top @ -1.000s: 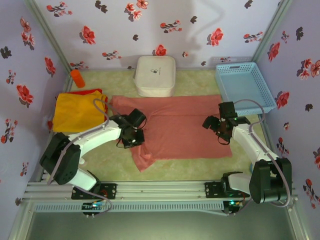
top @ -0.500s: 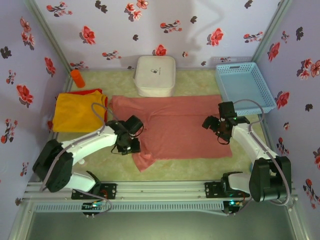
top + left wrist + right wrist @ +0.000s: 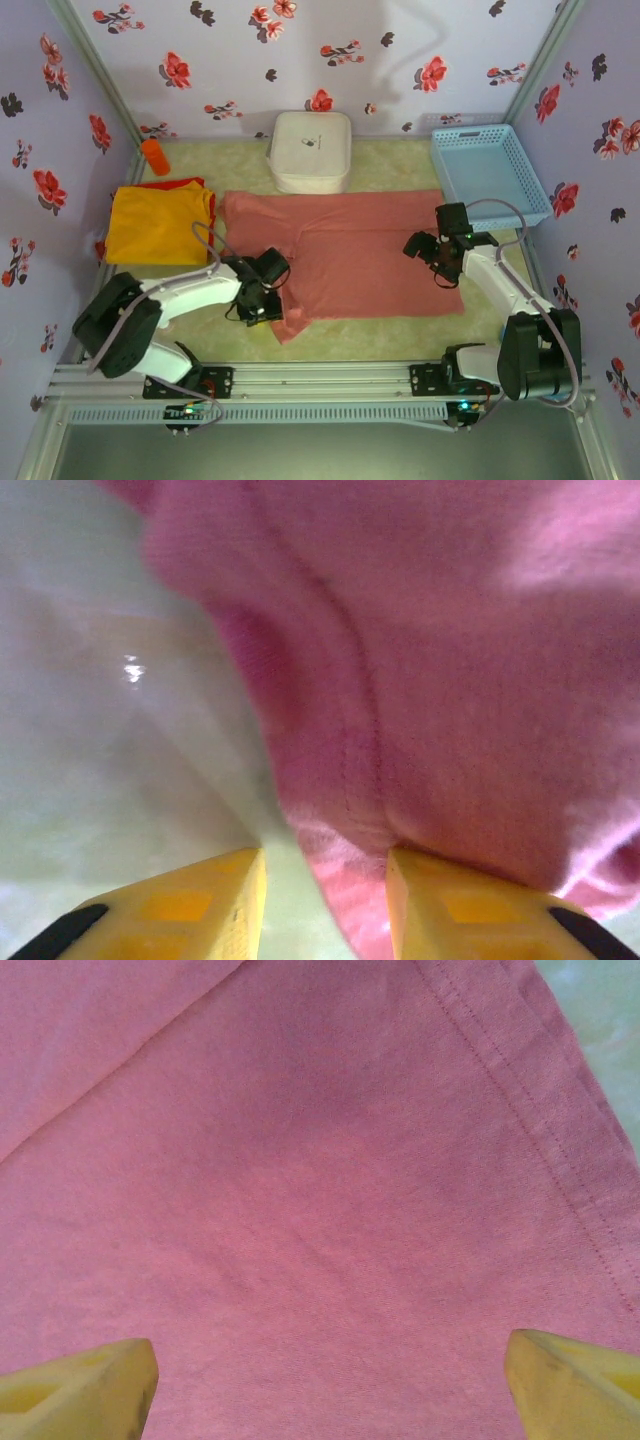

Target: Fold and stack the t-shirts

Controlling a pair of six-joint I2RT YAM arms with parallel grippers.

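While the pink t-shirt (image 3: 350, 250) is spread flat in the middle of the table, both grippers are seen low over it.
The left gripper (image 3: 260, 299) is placed at the shirt's 7 o'clock corner, where the cloth is bunched; its jaws are parted, and a cloth edge is lying between them. The right gripper (image 3: 438, 262) is found at the 3 o'clock side, jaws wide apart above flat cloth near the hem. The yellow t-shirt (image 3: 155, 225) is laid at 9 o'clock, a red t-shirt (image 3: 190, 183) showing at its far edge.
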